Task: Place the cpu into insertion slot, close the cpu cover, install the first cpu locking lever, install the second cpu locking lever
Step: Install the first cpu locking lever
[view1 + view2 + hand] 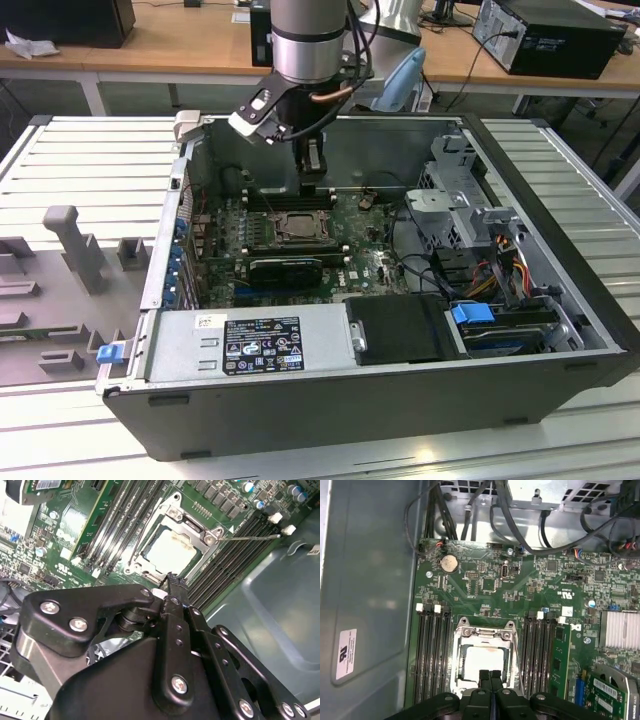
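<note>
silver-grey square cpu [481,661] seated in dark-framed insertion slot [258,225], thin metal cpu cover [485,631] down over it. in the exterior view, black pincer [313,182] at slot's 12 o'clock, tips pressed together, nothing held. risk: tips slip off thin wire locking lever [250,536].

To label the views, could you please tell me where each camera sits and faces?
Exterior view: off the arm, looking down into the open case; arm and gripper show.
First wrist view: on the wrist, straight down onto the motherboard; shut gripper shows.
Second wrist view: likewise, but oblique; gripper shows.
Both wrist views share the cpu.
</note>
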